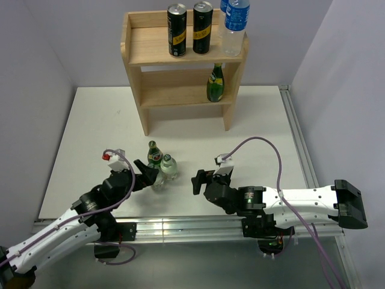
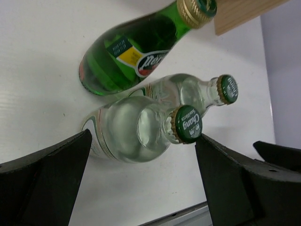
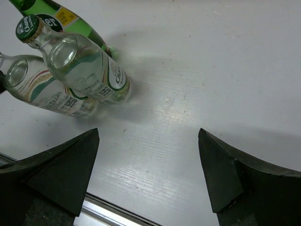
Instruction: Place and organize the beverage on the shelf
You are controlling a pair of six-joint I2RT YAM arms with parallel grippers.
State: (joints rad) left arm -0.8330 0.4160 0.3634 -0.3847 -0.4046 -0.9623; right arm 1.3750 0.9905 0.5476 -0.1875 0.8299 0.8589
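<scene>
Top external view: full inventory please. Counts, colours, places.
shelf: 1, pale wood, far side of the table
cans: 2, black, upper board
water bottle: 1 clear, blue label, upper board right; perhaps another behind
shelved green bottle: 1, lower board right
loose green bottle: 1, on the table
clear bottles: 2, green caps, beside it
table: 1, white
left gripper: open, at a clear bottle
right gripper: open, empty
</scene>
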